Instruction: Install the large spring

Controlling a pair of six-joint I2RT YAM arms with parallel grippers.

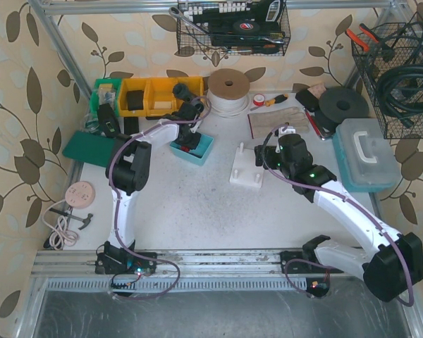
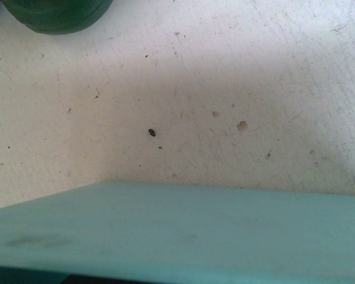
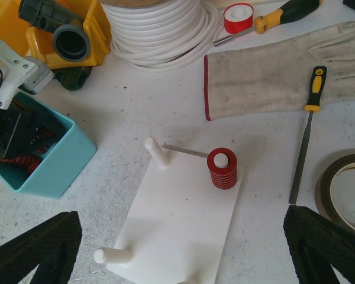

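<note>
Right gripper (image 3: 180, 239) jaws spread wide, nothing held; the white peg board (image 3: 165, 201) lies below and between them, and one red spring (image 3: 222, 170) sits over a peg just ahead of the jaws, toward the right finger's side. Left gripper (image 1: 190, 143) is down inside the teal bin (image 3: 62, 157), its jaw gap hidden, so open or closed cannot be told. Red coils (image 3: 19, 160) lie in the bin right by its jaws; whether one is the large spring is unclear.

left arm (image 1: 124, 208): white links, black joints | right arm (image 1: 349, 215): same white-and-black build, small green light (image 1: 311, 173) lit near the wrist | cables (image 1: 178, 273): purple, looped beside each arm | right arm's fingers (image 3: 38, 248): black, rough-textured
</note>
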